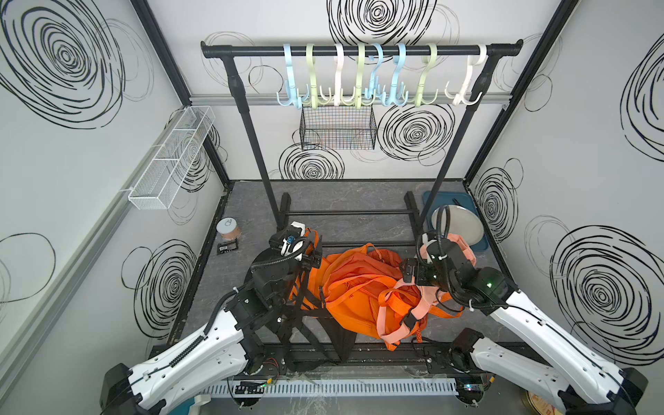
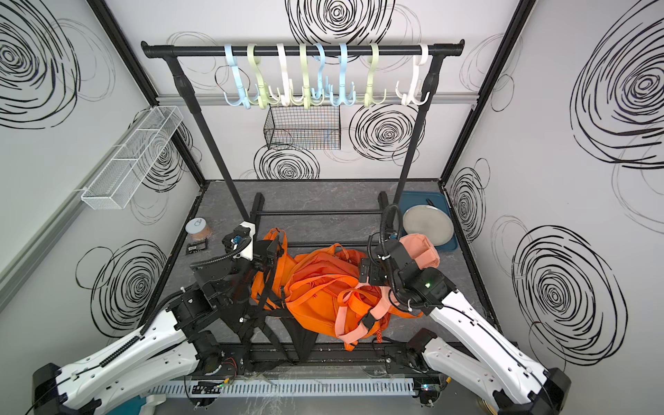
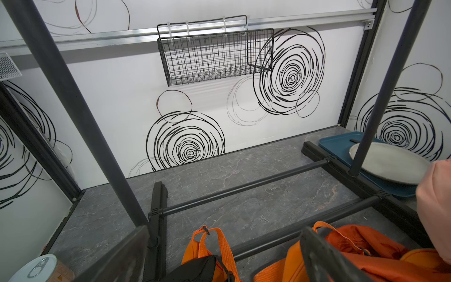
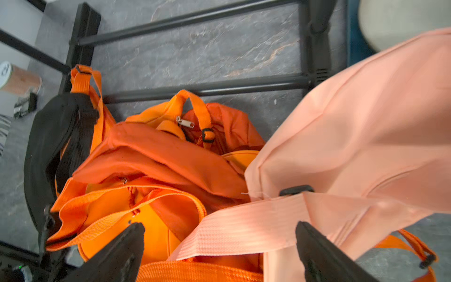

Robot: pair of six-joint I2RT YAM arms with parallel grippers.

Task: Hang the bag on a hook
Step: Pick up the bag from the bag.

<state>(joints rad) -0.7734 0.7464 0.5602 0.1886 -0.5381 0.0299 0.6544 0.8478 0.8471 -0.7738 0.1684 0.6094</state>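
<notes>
Tabletop (image 1: 359, 196): grey, partly hidden by orange backpack (image 1: 352, 287).
Left gripper (image 3: 224, 228): wide, fingers (image 3: 324, 258) cropped.
Right gripper (image 4: 220, 224): wide astride pink strap (image 4: 268, 219).

The grey table (image 1: 359, 194) carries the rack's feet (image 1: 285, 208), a blue tray (image 1: 481, 245) and a can (image 1: 229, 229). An orange bag (image 1: 352, 287) lies just before the left fingers (image 3: 324, 258), and the pink bag (image 4: 353, 122) has its strap between the right fingers (image 4: 317, 254).

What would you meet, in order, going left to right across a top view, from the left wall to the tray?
White mesh basket → pull-tab can → orange bag → grey plate.
</notes>
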